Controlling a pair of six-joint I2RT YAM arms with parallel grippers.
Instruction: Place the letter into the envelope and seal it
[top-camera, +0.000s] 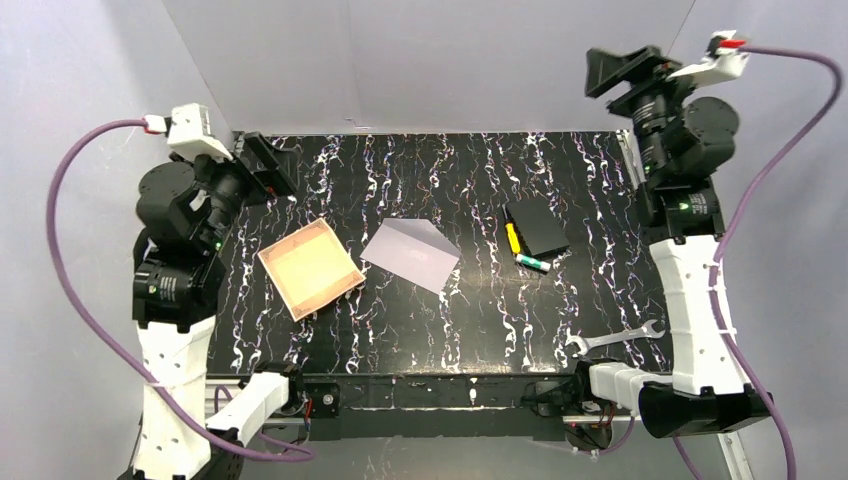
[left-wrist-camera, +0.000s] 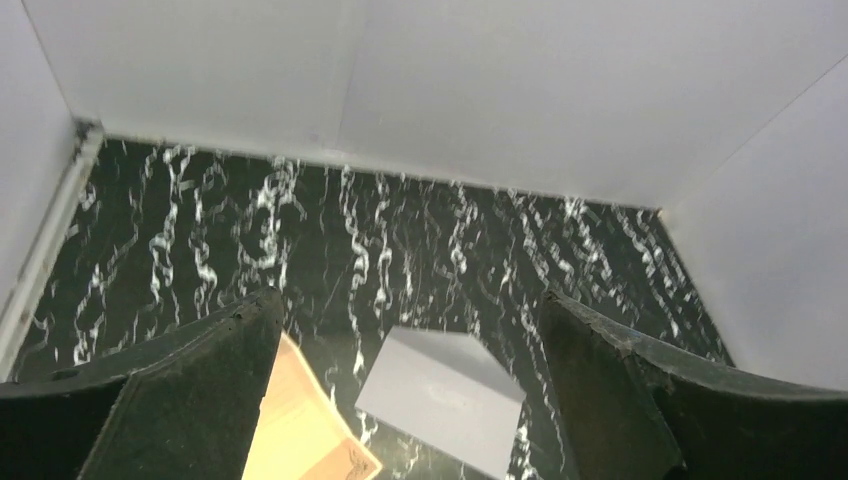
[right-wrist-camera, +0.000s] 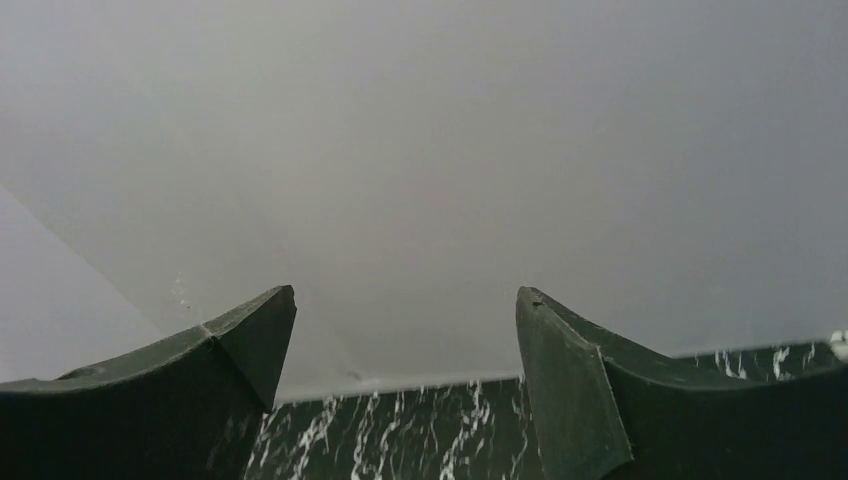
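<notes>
No legible text, label, brand or number anywhere; only a small brown mark near one corner of the tray (left-wrist-camera: 305, 430), too blurred to read.

Lab: white-walled test booth (top-camera: 450, 60), black marbled table (top-camera: 450, 330)

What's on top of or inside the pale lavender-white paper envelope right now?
Nothing lies on the pale lavender-white paper envelope; the cream-tan square tray lies beside it, on its left. The envelope's inside is hidden.
</notes>
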